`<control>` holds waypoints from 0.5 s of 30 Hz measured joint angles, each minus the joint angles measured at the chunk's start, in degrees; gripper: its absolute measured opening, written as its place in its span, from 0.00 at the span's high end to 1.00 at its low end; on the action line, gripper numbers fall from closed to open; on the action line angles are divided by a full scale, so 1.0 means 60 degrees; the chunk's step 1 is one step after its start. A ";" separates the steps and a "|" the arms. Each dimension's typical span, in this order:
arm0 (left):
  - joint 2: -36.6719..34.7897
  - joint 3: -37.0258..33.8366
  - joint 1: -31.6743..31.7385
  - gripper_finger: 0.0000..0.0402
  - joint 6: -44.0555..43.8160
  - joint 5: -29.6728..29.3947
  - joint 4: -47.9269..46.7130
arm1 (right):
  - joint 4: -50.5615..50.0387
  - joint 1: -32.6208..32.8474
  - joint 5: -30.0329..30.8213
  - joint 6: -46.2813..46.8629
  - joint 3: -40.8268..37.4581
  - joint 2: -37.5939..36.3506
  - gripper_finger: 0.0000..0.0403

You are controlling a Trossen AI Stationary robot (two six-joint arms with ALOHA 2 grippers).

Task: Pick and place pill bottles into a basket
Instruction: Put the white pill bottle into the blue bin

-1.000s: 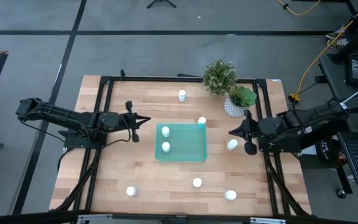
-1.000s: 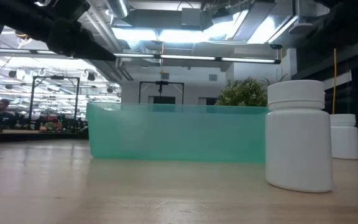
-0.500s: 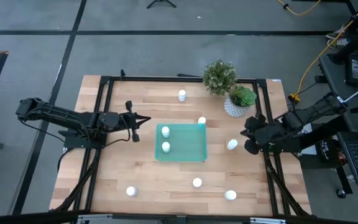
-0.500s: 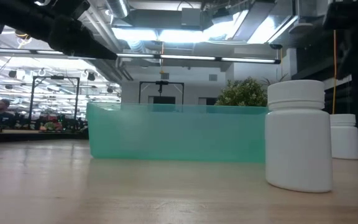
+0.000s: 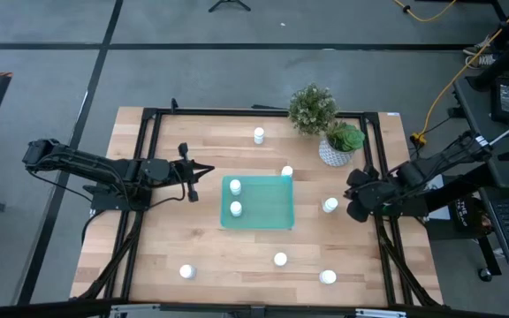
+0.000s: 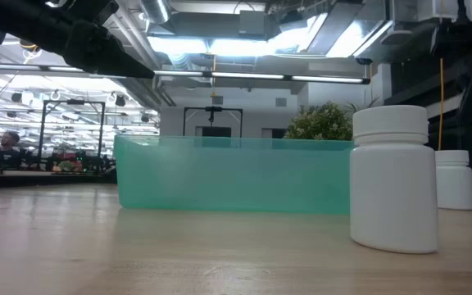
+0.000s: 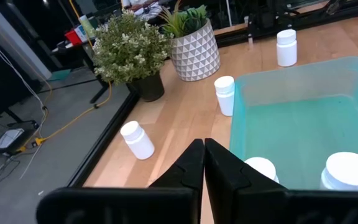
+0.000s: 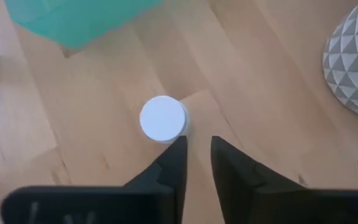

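Note:
The teal basket (image 5: 268,212) lies mid-table with two white pill bottles (image 5: 235,208) standing inside near its left wall. Several more bottles stand on the wood: one by the basket's far right corner (image 5: 287,171), one farther back (image 5: 259,134), and others near the front edge (image 5: 280,259). My right gripper (image 5: 350,199) hangs tipped downward, just right of a bottle (image 5: 330,205). In the right wrist view its fingers (image 8: 197,146) stand slightly open, clear of that bottle's cap (image 8: 163,118). My left gripper (image 5: 193,172) waits shut, left of the basket.
Two potted plants stand at the far right: a bushy one (image 5: 312,108) and a patterned white pot (image 5: 334,150), close behind my right gripper. A dark frame rail (image 5: 374,177) runs along the table's right side. In the low view one bottle (image 6: 393,176) looms near the camera.
My right gripper has tipped to point more steeply down. It has also sunk a little and drawn slightly toward the table's right edge, beside the bottle right of the basket. The bottles have kept their places.

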 joint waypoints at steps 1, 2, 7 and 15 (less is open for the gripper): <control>0.0000 0.0000 0.0000 0.98 0.0072 0.0000 0.0002 | 0.0033 0.0000 0.0000 -0.0003 -0.0114 0.0000 0.78; 0.0000 0.0000 -0.0004 0.98 0.0103 0.0000 0.0002 | 0.0104 0.0000 -0.0010 -0.0005 -0.0239 0.0000 0.75; 0.0000 0.0000 -0.0004 0.98 -0.0130 0.0000 -0.0002 | 0.0431 -0.0004 -0.0011 -0.0014 -0.0758 0.0000 0.63; 0.0000 -0.0004 -0.0003 0.99 -0.0221 0.0000 -0.0002 | 0.1011 -0.0004 -0.0014 -0.0030 -0.0783 0.0008 0.44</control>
